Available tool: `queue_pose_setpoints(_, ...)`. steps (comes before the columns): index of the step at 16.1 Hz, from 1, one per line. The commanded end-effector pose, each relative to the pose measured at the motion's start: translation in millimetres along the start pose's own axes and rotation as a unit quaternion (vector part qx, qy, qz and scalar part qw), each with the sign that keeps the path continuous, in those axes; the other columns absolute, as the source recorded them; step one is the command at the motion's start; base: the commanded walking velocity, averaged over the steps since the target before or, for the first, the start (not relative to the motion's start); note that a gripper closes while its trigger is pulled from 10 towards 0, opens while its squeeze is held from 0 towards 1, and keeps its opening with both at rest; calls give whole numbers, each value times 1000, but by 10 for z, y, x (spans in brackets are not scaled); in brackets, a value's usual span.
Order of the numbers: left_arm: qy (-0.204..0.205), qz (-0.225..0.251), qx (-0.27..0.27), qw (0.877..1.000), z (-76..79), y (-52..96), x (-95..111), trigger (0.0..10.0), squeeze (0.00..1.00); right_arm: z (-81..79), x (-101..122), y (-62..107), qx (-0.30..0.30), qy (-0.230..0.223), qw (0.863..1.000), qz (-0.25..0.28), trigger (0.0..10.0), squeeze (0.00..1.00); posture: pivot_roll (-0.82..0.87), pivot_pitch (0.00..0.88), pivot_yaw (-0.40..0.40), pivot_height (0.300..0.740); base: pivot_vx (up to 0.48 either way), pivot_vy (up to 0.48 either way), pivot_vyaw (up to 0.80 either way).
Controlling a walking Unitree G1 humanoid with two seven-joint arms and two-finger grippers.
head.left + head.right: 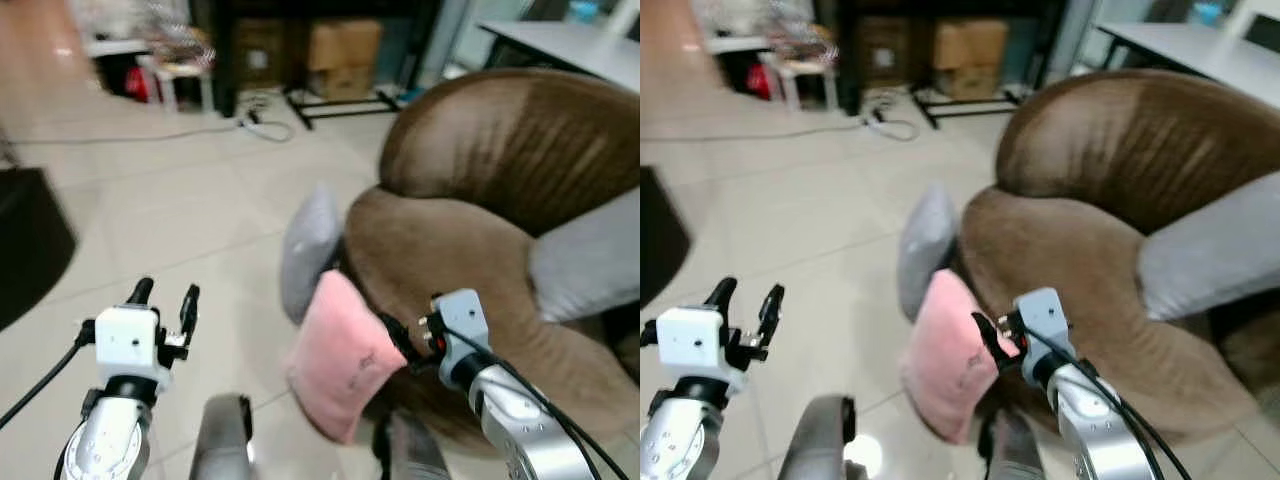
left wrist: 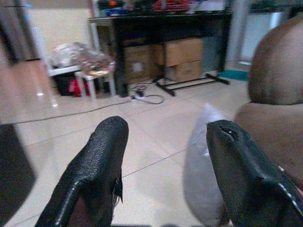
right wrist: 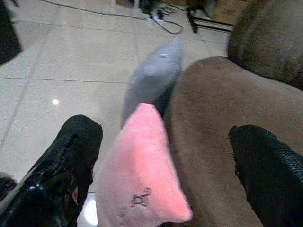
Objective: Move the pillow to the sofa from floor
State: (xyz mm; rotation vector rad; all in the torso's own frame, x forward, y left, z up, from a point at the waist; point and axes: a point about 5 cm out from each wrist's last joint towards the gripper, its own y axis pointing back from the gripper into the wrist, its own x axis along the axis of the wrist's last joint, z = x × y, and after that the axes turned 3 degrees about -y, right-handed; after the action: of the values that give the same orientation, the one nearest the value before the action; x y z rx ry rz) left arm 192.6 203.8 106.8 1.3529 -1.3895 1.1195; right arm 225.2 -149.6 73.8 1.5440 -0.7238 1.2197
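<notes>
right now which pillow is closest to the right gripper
The pink pillow, leaning on the brown sofa; it sits between the right gripper's open fingers. The grey pillow stands farther behind it.

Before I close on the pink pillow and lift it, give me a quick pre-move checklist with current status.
1. Right gripper open: ok, its fingers stand wide apart.
2. Pink pillow between the right fingers: ok in the right wrist view, not yet gripped.
3. Left gripper out of the way: ok, open over bare floor.
4. Grey pillow kept out of the grab: cannot tell, it leans right behind the pink one.
5. Landing room on the sofa: ok, the brown seat shows bare.
</notes>
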Motion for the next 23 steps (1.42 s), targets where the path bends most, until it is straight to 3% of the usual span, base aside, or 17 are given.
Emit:
queue_pose_setpoints(1, -1, 7, -11, 1000, 33, 3, 28, 10000, 110, 77, 9, 5, -12, 5, 1000, -4, 10000, 0, -14, 0, -106, 595, 345, 0, 0)
queue_pose_setpoints(7, -5, 4, -17, 1000, 48, 54, 2, 10000, 106, 72, -25, 48, 13, 31, 999, -14, 10000, 0, -11, 0, -113, 595, 345, 0, 133)
queue_pose_setpoints(13, -3, -19, -27, 999, 91, 77, -67, 10000, 71, 164, -76, 58, 7, 28, 999, -23, 10000, 0, -14, 0, -110, 591, 0, 0, 0)
queue_pose_setpoints(18, -3, -37, -58, 998, 119, 53, -138, 10000, 67, 144, -161, -68, 26, 40, 998, -51, 10000, 0, -21, 0, -101, 546, 0, 0, 0)
queue_pose_setpoints(21, -9, -47, -59, 997, 83, 13, -222, 10000, 71, 180, -205, -224, 28, 14, 996, -81, 10000, 0, -29, 0, -99, 516, 0, 0, 0)
queue_pose_setpoints(23, -14, -50, -49, 997, -1, -51, -271, 10000, 75, 200, -244, -327, 22, -27, 995, -88, 10000, 0, -32, 0, -105, 496, 0, 0, 0)
